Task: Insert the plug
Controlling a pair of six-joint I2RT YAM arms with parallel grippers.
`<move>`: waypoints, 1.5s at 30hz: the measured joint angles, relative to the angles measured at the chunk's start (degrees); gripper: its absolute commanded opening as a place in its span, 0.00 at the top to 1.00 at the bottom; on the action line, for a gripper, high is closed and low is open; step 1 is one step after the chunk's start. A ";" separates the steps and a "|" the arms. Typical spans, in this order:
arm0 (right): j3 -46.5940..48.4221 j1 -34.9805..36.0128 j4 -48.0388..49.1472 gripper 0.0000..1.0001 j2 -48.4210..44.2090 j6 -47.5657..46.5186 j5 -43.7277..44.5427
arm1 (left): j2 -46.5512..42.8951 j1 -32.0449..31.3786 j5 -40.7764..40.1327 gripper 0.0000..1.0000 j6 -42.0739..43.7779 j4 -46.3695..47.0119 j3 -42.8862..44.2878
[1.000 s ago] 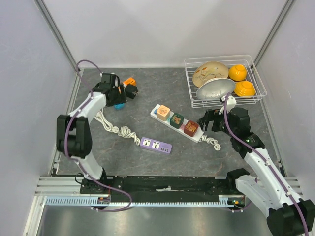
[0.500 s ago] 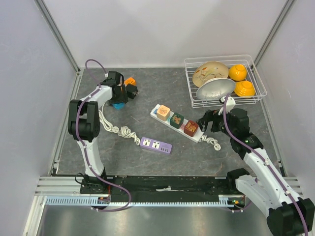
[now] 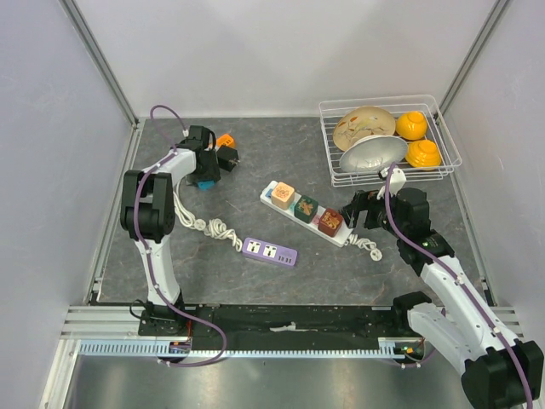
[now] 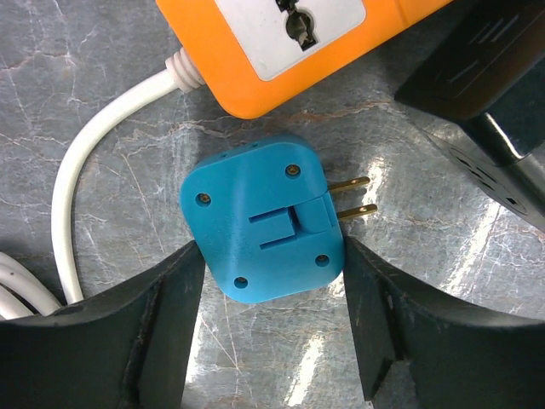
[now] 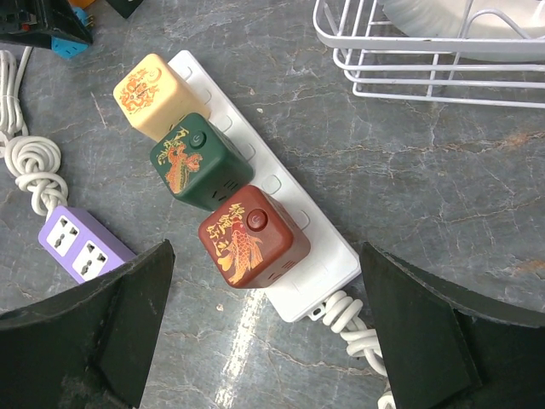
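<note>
A blue plug [image 4: 260,217] lies flat on the grey table, its two brass prongs [image 4: 353,198] pointing right. My left gripper [image 4: 272,324] is open, with a finger on each side of the plug's near corners. In the top view the left gripper [image 3: 204,166] is at the back left over the blue plug [image 3: 206,182]. My right gripper [image 5: 268,332] is open and empty above the white power strip [image 5: 315,256], near its red cube [image 5: 251,234]. In the top view the right gripper [image 3: 353,211] is at the strip's [image 3: 308,217] right end.
An orange socket block [image 4: 289,43] and a black adapter [image 4: 494,102] lie just beyond the plug. A coiled white cord [image 3: 200,223] leads to a purple socket strip [image 3: 270,252]. Yellow [image 5: 152,92] and green [image 5: 196,160] cubes sit on the white strip. A wire basket [image 3: 328,145] holds bowls at back right.
My left arm has moved down, lowering the gripper to the blue plug. The right arm has barely moved.
</note>
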 measured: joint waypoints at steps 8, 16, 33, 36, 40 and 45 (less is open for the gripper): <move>0.00 0.00 0.00 0.02 0.00 0.00 -0.15 | 0.00 -0.04 0.68 0.61 0.20 0.20 -0.02; 0.00 0.00 -0.17 0.02 -0.11 0.02 -1.33 | -3.63 -0.02 2.67 0.87 0.35 -0.07 -3.98; 1.46 0.09 -0.76 0.02 1.64 4.98 -12.11 | -23.39 -10.82 9.46 0.93 0.83 -0.46 -17.38; 2.69 0.79 0.13 0.02 3.96 7.82 -14.34 | -27.82 -15.13 10.27 0.93 0.85 0.11 -19.52; 2.95 3.96 3.39 0.02 6.23 14.38 -15.17 | -33.97 -19.89 10.32 0.93 2.27 0.76 -21.59; 2.95 11.37 11.08 0.02 9.05 23.47 -12.63 | -40.44 -26.88 10.03 0.92 4.72 2.10 -22.93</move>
